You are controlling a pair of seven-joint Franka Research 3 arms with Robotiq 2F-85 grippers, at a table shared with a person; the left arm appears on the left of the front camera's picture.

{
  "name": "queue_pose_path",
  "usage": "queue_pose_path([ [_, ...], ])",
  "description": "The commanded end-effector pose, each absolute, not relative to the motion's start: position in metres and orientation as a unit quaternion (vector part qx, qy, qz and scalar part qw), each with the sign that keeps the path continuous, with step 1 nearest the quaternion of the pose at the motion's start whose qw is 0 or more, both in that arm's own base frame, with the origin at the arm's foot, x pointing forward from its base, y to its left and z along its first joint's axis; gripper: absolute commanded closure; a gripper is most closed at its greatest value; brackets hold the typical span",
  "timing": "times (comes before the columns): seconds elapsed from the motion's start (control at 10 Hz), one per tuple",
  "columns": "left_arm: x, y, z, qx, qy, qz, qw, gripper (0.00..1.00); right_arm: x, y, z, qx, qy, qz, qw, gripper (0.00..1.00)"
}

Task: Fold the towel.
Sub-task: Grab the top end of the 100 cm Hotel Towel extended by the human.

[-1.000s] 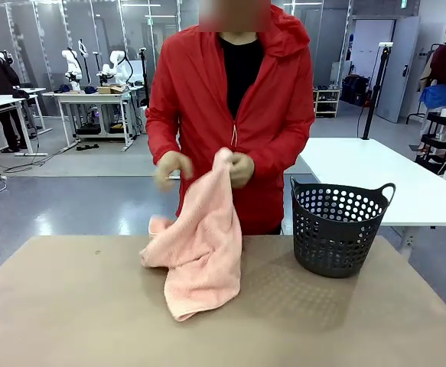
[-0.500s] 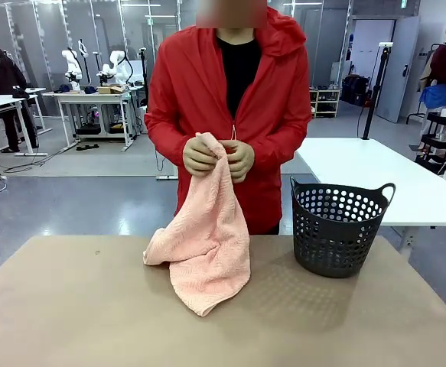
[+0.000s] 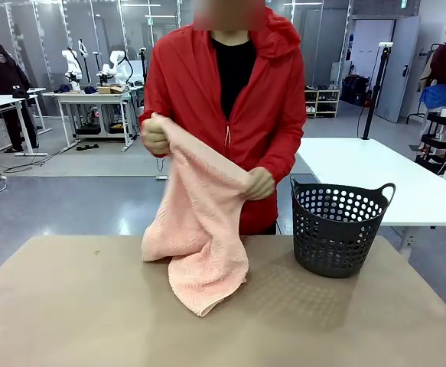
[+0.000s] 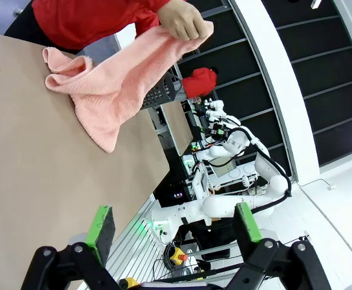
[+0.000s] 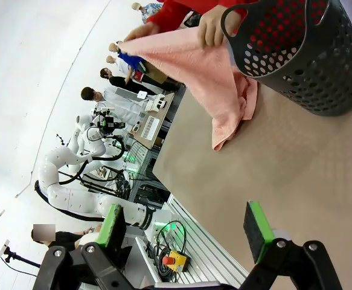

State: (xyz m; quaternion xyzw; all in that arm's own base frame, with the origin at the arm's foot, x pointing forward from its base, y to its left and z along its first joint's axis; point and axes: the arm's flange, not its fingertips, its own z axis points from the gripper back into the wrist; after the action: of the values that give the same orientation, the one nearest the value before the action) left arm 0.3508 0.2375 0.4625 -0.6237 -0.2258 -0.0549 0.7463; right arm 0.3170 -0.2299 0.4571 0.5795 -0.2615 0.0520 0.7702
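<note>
As a person in a red jacket held the soft salmon-pink terry towel [image 3: 200,229] up by its top edge, your two grippers hung well apart from it, back from the basket on your side of the brown table [image 3: 62,313]. One of the person's hands [image 3: 155,134], clenched on a corner, was raised high and well away from the dark perforated plastic basket [image 3: 337,248]. The other hand [image 3: 259,183] gripped the edge lower down, just beside the basket's handle. That edge, the cloth's long line, slanted down toward the basket, while the bunched lower end rested on the tabletop beside the basket, on the side toward your left arm. Your black left gripper with green pads [image 4: 174,222] had its fingers spread wide and empty, pointing across bare tabletop at the cloth. Your matching right gripper [image 5: 185,228] was likewise spread and empty, with the basket close beside its line to the towel. The left looked to have the clearer approach; which was nearer, the pictures did not settle. The fold had not begun, by the look of it.
</note>
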Motion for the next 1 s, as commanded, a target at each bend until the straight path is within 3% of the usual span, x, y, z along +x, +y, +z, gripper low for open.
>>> queue_pose_path([
  [0.0, 0.3495, 0.2380, 0.4633, -0.628, -0.226, -0.062, 0.742, 0.00, 0.3184, -0.2306, 0.4588, 0.582, -0.269, 0.057, 0.765, 0.00],
  [0.9, 0.3495, 0.2380, 0.4633, -0.628, -0.226, -0.062, 0.742, 0.00, 0.3184, -0.2306, 0.4588, 0.582, -0.269, 0.057, 0.765, 0.00],
])
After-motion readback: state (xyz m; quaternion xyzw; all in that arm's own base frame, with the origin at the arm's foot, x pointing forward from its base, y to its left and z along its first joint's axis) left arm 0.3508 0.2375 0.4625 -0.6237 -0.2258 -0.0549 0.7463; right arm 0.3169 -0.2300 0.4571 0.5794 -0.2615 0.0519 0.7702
